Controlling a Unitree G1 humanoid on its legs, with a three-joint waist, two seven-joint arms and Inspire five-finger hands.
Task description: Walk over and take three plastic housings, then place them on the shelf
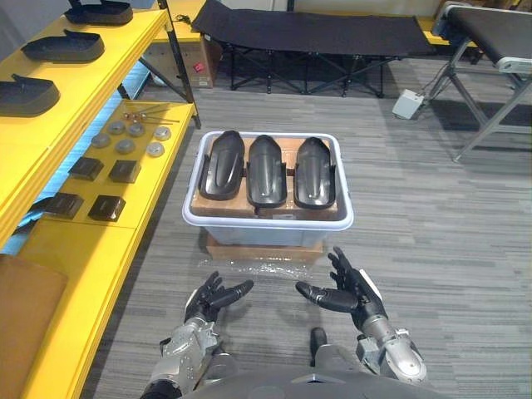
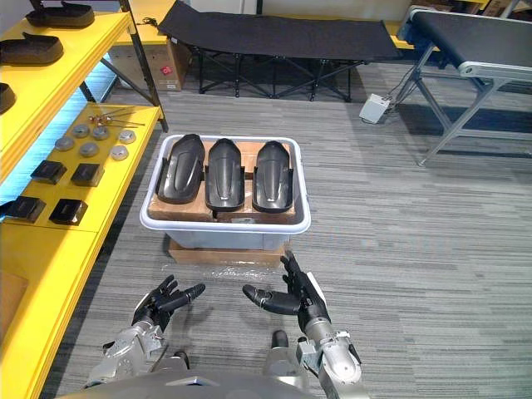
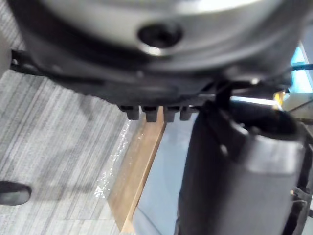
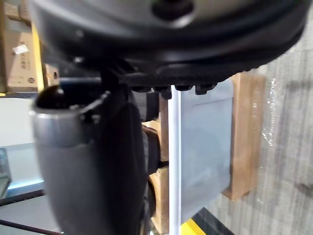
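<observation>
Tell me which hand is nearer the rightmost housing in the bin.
Right. The right hand hangs open before the bin's near edge, roughly in line with the rightmost housing; the left hand, also open, is before the bin's left half, farther off.

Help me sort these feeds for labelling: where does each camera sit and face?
Left eye view: head, looking down at bin of three housings; left hand, right hand open nearby.
Right eye view: same scene, from slightly rightward.
Left wrist view: along left hand toward bin wall, brown slab.
Right wrist view: along right hand toward the same bin.
</observation>
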